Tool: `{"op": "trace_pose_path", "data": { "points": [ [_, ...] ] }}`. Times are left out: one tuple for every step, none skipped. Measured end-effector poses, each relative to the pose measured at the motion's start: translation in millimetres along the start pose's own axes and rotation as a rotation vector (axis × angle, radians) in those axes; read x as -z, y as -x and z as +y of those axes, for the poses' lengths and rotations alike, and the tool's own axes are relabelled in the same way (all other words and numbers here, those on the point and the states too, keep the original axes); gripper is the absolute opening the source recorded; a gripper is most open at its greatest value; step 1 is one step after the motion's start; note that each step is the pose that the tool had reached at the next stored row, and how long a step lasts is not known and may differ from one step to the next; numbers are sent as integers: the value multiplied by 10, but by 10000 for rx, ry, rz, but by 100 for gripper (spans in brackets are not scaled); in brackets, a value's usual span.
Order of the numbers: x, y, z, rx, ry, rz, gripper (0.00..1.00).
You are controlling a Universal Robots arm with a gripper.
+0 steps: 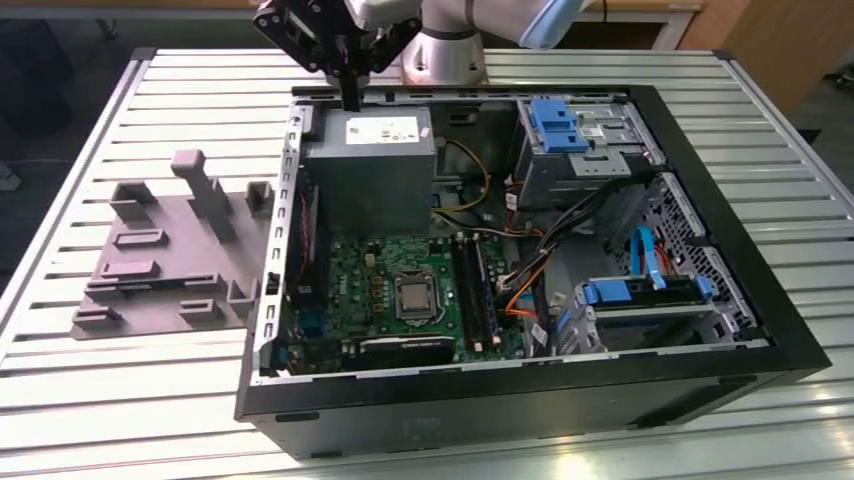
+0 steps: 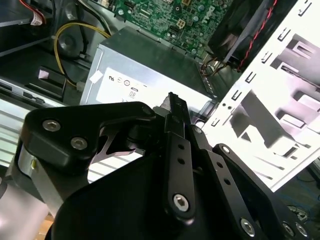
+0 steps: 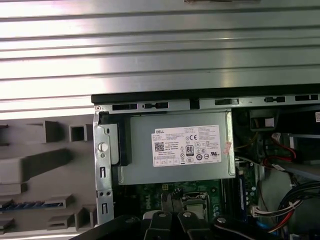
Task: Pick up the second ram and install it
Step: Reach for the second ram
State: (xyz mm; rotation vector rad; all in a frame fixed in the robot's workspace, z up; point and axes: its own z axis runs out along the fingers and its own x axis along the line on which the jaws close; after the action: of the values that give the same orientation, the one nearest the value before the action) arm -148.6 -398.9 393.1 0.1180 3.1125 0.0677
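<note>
The hand (image 1: 351, 103) hung in free air over the supply box (image 1: 367, 170). The case (image 1: 534, 400) lay open-topped; drive cages (image 1: 574, 140) and cables (image 1: 523, 283) crowded the board (image 1: 374, 280) on the exterior view's right.

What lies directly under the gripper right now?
The grey power supply, inside the open case. The gripper hangs above its labelled end; whatever sits beneath the supply is covered.

Open computer case on a slatted table, with a tray beside it.
In the exterior view, the black computer case (image 1: 534, 400) lies open across the centre and right on the metal slatted table (image 1: 107, 400). Inside it, a grey power-supply box (image 1: 367, 180) sits at upper centre above the green motherboard (image 1: 367, 270). A blue drive bracket (image 1: 554, 122) stands at upper right. A grey plastic tray (image 1: 160, 270) lies at left, just beside the case.
</note>
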Motion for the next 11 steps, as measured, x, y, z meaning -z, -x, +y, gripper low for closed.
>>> {"op": "trace_pose_path", "data": {
  "points": [
    [0,-16,-1,0,0,0,11],
    [1,-30,-2,-1,-1,0,11],
    [0,-44,-3,-1,0,0,11],
    [1,-61,-5,-1,0,0,11],
    [1,-77,-6,-1,0,-1,11],
    [2,-92,-7,0,-1,0,11],
    [1,-108,-8,0,1,-1,11],
    [2,-123,-9,0,0,0,11],
    [2,-137,-10,0,0,0,11],
    [3,-152,-12,0,0,0,11],
    [3,-169,-13,0,-1,0,11]
  ]
}}
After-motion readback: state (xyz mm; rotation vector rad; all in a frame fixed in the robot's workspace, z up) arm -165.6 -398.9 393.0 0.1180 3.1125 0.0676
